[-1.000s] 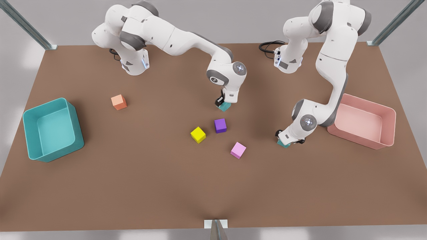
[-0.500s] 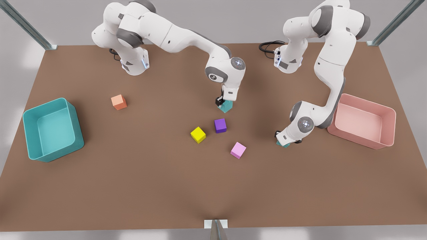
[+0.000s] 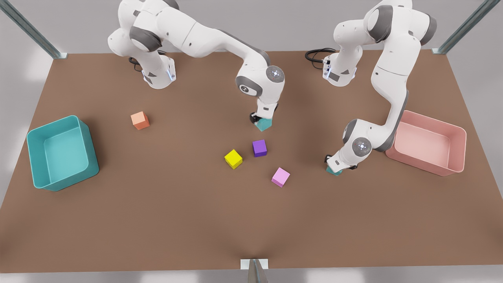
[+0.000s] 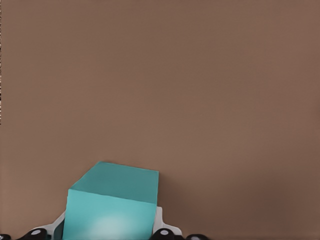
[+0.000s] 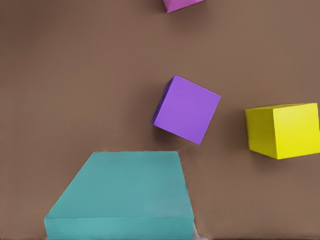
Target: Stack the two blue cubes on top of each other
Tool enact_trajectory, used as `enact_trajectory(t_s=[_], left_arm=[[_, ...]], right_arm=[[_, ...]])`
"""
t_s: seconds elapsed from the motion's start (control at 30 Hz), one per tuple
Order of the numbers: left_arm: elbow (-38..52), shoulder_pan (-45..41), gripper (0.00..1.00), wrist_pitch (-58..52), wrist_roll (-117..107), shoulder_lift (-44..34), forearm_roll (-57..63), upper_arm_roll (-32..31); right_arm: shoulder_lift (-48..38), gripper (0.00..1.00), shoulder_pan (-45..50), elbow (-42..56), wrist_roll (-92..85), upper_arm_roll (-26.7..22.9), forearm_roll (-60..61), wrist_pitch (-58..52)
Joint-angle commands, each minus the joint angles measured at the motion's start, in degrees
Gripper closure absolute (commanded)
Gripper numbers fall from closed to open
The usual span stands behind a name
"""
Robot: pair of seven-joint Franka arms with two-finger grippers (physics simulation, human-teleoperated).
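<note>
Front view shows my two arms reaching down onto the brown desk (image 3: 157,220); my right gripper (image 3: 262,122), just above the frame's centre, pinches one blue cube (image 3: 264,124) and holds it clear of the desk, casting a soft shadow beside it; my left gripper (image 3: 335,169), at the right of the frame beside the pink bin (image 3: 456,135), is clamped on the other blue cube (image 3: 333,171), low against the desk surface. Below the raised cube sit a purple cube (image 3: 259,147) and a yellow cube (image 3: 233,158) near each other, with a pink cube (image 3: 280,177) lower right of them; an orange cube (image 3: 140,120) lies apart at the left, and a teal bin (image 3: 37,137) stands at the far left edge. My right wrist view has its teal cube (image 5: 122,197) large at the bottom, the purple one (image 5: 186,109) and yellow one (image 5: 282,130) beyond it; my left wrist view has its cube (image 4: 112,207) at the bottom edge between my fingers (image 4: 162,232).
</note>
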Motion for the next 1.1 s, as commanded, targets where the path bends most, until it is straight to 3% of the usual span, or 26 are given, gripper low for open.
enact_trajectory(t_s=[0.0,0.27,0.3,0.33,0.5,0.57,0.63,0.67,0.73,0.77,0.83,0.87,0.9,1.07], left_arm=[[0.0,0.1,0.42,-0.2,-0.6,0.0,-0.3,0.0],[1.5,0.3,0.41,-3.6,-0.4,-2.0,-0.3,-0.1],[1.6,0.3,0.41,-3.7,-0.5,-2.1,-0.3,-0.1],[1.6,0.3,0.41,-3.7,-0.5,-2.1,-0.3,-0.1],[3.3,0.2,0.41,-6.3,-0.6,-2.2,-0.4,-0.3],[7.3,-0.4,0.41,-14.2,-6.2,-3.7,-0.8,-4.0],[14.0,-0.1,0.41,-25.3,-11.7,-4.6,-1.0,-9.1],[15.9,-0.2,0.41,-27.4,-16.0,-4.5,-1.0,-11.5],[16.6,-0.7,0.41,-29.7,-27.1,-4.6,-1.0,-18.2],[16.7,-0.8,0.41,-31.0,-30.8,-5.3,-0.8,-21.0],[16.7,-1.0,0.41,-33.2,-36.0,-6.6,-0.7,-27.1],[17.3,-2.7,0.41,-32.8,-38.0,-6.0,-0.5,-27.6],[17.5,-3.9,0.41,-32.2,-39.0,-5.7,-0.5,-27.6],[18.8,-13.6,0.41,-31.4,-50.2,-3.2,-0.3,-27.5]], right_arm=[[0.7,0.57,1.4,-0.4,8.8,0.5,-0.9,-0.9],[9.1,0.56,1.1,-0.9,12.0,0.2,-6.0,4.6],[9.1,0.16,1.1,-0.8,12.1,0.2,-6.0,4.6],[9.1,0.0,1.1,-0.8,12.0,0.2,-6.1,5.4],[5.5,0.0,0.9,-1.6,11.8,0.5,-5.9,3.3],[-6.8,0.0,0.2,-6.0,8.0,3.2,-5.2,-8.1],[-21.4,0.0,-1.4,-7.5,-4.2,2.6,2.7,-21.0],[-28.1,0.0,-4.1,-7.5,-5.0,-1.8,9.1,-26.9],[-40.4,0.0,-19.5,-6.4,-15.5,-19.1,17.1,-37.4],[-42.3,0.0,-25.3,-6.4,-17.2,-21.3,17.1,-39.0],[-28.6,0.0,-43.5,-7.6,-21.6,-21.4,16.0,-24.2],[-24.4,0.0,-46.6,-12.9,-23.1,-21.4,15.1,-12.1],[-26.5,0.0,-47.3,-24.6,-23.1,-21.4,15.0,1.2],[-27.3,0.0,-46.1,-28.3,-26.6,-19.4,14.7,3.7]])
